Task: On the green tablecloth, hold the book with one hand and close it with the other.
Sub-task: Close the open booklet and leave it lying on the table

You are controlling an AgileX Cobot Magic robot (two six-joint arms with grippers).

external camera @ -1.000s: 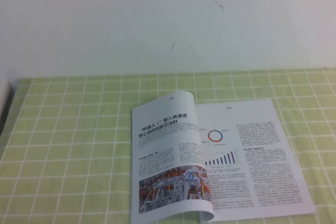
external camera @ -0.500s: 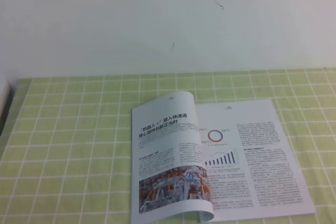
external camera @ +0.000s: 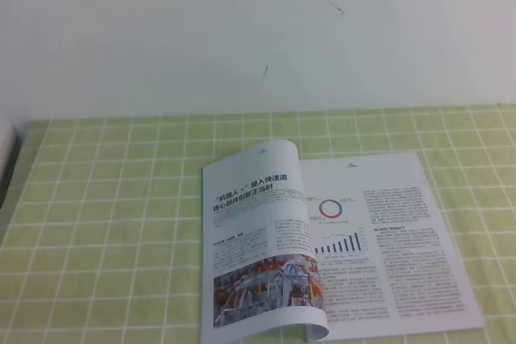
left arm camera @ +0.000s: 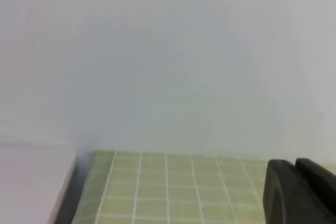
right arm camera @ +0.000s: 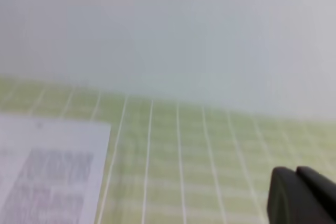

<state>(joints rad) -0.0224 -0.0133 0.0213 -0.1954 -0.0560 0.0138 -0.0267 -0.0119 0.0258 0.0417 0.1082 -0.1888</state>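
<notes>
The book (external camera: 355, 247) lies open on the green tablecloth (external camera: 105, 223) at the front middle of the high view. Its white right page with charts lies flat. Its left pages (external camera: 258, 239) arch up and curl over at the front. No gripper shows in the high view. In the left wrist view one black finger (left arm camera: 299, 192) shows at the bottom right, above the tablecloth (left arm camera: 168, 187). In the right wrist view one black finger (right arm camera: 299, 198) shows at the bottom right, and a corner of the book's page (right arm camera: 47, 171) lies at the lower left.
A white wall (external camera: 258, 30) stands behind the table. A white object's edge (external camera: 6, 147) sits at the far left of the cloth; it also shows in the left wrist view (left arm camera: 31, 182). The cloth (right arm camera: 189, 150) stretches around the book.
</notes>
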